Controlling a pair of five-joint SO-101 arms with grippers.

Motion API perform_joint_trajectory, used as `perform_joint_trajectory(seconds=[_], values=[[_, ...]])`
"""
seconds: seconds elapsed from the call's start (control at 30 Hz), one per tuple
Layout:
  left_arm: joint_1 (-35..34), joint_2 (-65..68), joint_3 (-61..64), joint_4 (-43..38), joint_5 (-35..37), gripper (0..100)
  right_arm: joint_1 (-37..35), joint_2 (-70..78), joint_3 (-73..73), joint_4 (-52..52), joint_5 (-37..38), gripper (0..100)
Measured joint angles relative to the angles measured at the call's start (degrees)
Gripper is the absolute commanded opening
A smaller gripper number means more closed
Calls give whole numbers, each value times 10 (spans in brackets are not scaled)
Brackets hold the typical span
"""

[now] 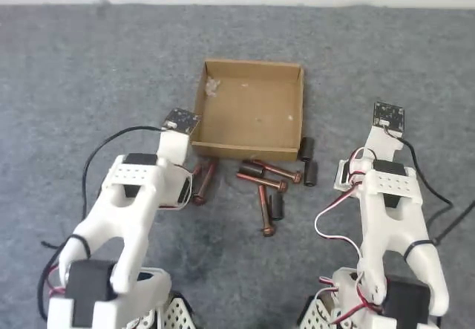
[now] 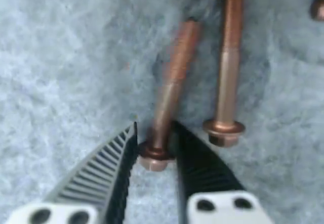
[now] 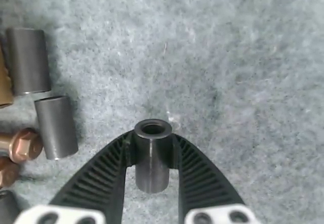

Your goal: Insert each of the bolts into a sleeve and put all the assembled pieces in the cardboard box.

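My left gripper (image 2: 154, 132) is closing on the flanged head of a copper bolt (image 2: 171, 82), whose shaft points away over the grey carpet. A second bolt (image 2: 228, 62) lies just beside it, untouched. My right gripper (image 3: 152, 139) is shut on a dark sleeve (image 3: 152, 158) held upright with its bore facing up. In the high view the cardboard box (image 1: 215, 149) lies open between the arms at the back. In front of it lie more loose bolts (image 1: 271, 170) and sleeves (image 1: 306, 148).
Two loose sleeves (image 3: 55, 127) and some bolt heads (image 3: 23, 144) lie close beside the right gripper. Another sleeve (image 1: 276, 207) lies next to a bolt (image 1: 264, 210) in the middle. Grey carpet stretches open around the box and toward both sides.
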State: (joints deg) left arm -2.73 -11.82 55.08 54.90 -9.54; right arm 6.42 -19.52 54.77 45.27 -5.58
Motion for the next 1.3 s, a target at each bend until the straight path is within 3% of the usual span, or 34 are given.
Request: perform_joint_trajectory(seconds=[0.2, 0.43, 0.6, 0.67, 0.87, 1.17, 1.3], values=[[-6, 21, -22, 33, -24, 12, 0, 0, 0, 0, 0, 7], [-11, -50, -49, 119, -264, 12, 0, 0, 0, 0, 0, 7], [-44, -163, -52, 145, -481, 13, 0, 0, 0, 0, 0, 7], [-46, -196, -52, 147, -520, 19, 0, 0, 0, 0, 0, 7], [-46, -200, -52, 130, -537, 81, 0, 0, 0, 0, 0, 7], [-82, -51, -89, 69, -537, 80, 0, 0, 0, 0, 0, 7], [-84, -47, -119, 81, -494, 80, 0, 0, 0, 0, 0, 7]])
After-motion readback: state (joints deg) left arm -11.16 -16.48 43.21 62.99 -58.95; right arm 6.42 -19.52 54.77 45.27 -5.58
